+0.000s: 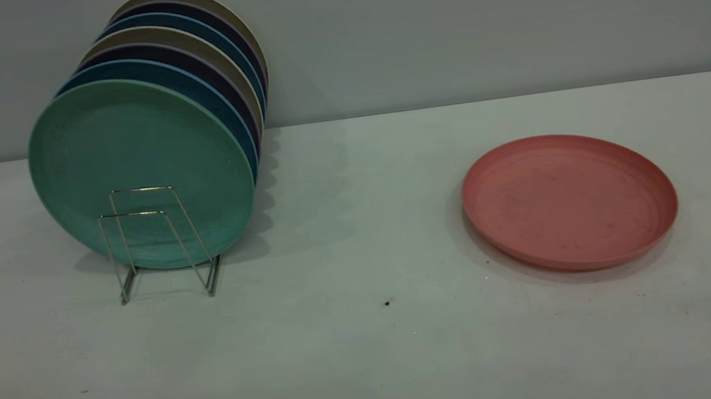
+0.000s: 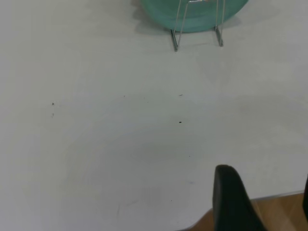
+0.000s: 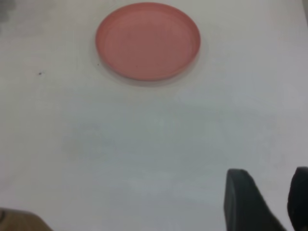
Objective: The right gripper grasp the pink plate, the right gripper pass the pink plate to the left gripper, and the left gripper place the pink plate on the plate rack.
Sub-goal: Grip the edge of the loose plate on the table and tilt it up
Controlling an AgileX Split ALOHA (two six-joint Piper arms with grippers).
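The pink plate lies flat on the white table at the right, with nothing touching it; it also shows in the right wrist view. The wire plate rack stands at the left, its two front loops bare; its feet show in the left wrist view. Neither gripper shows in the exterior view. My left gripper is open and empty over the table's near edge, well short of the rack. My right gripper is open and empty above bare table, well short of the pink plate.
A teal-green plate stands upright in the rack, also in the left wrist view, with several blue, dark and beige plates behind it. A grey wall backs the table. A dark speck lies mid-table.
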